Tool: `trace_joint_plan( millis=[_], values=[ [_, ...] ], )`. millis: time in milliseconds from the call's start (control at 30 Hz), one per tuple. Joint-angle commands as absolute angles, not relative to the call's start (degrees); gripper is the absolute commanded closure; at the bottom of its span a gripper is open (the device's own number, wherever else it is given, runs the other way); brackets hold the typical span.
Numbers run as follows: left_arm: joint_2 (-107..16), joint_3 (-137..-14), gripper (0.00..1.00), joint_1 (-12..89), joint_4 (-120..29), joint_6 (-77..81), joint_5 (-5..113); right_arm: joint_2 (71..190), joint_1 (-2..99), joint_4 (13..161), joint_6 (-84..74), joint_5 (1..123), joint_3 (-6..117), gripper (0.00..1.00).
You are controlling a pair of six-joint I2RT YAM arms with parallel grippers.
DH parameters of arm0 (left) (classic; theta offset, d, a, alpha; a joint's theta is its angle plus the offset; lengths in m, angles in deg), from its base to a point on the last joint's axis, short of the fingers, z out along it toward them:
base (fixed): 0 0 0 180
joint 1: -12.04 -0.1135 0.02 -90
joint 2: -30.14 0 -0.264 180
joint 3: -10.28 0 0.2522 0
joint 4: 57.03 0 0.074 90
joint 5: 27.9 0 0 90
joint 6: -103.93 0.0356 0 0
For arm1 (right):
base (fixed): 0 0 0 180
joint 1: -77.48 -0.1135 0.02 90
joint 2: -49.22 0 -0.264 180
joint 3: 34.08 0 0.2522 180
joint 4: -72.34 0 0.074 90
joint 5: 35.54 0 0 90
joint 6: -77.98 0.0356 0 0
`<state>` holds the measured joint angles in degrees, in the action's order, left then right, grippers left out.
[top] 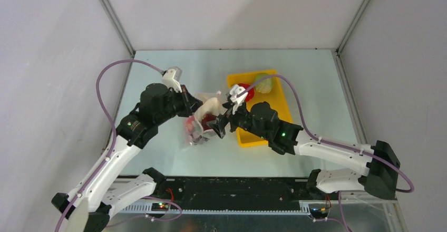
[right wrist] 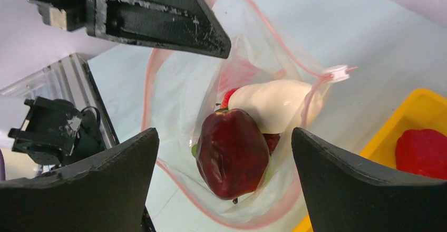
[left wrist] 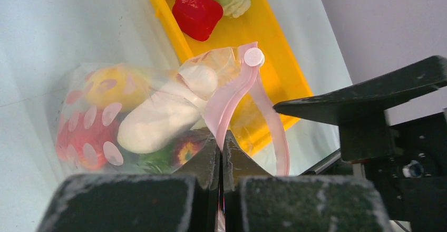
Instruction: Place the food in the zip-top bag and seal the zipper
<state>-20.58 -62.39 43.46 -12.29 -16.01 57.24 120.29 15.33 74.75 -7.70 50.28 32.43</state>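
Right wrist view shows the open right gripper (right wrist: 224,137) above the apple (right wrist: 232,161) inside the bag (right wrist: 179,84), whose rim the left gripper (left wrist: 221,157) pinches; if that pinch slips, the mouth could sag closed.

My top camera looks down from above and behind my two bases, taking in the table (top: 158,68). My left wrist camera sits close, facing across the zip-top bag (left wrist: 105,110) toward the yellow tray (left wrist: 274,37) — my right wrist camera looks down into that bag's mouth, with a tray corner shared too.
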Motion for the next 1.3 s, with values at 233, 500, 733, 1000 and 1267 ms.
trace_joint_plan(
  millis=[233, 500, 733, 1000, 1267],
  values=[
    [-19.13, -62.46, 1.00, 43.24, -16.58, -15.99, 56.71, 114.99, 24.77, 80.61, 10.19, 43.15, 34.77, 0.01],
    [-19.28, -62.49, 1.00, 43.22, -16.61, -16.13, 56.82, 118.36, 24.73, 83.84, 9.55, 46.54, 37.01, 0.12],
    [-19.13, -62.58, 1.00, 43.23, -16.46, -15.98, 57.05, 123.31, 24.65, 89.74, 11.89, 48.14, 39.42, 0.35],
    [-18.52, -63.20, 1.00, 42.93, -15.18, -15.21, 59.43, 125.59, 24.66, 90.66, 12.98, 52.55, 43.22, 0.99],
    [-18.76, -66.98, 1.00, 42.01, -9.31, -11.71, 67.24, 123.90, 25.92, 82.83, 10.06, 63.91, 53.09, 1.00]
  ],
)
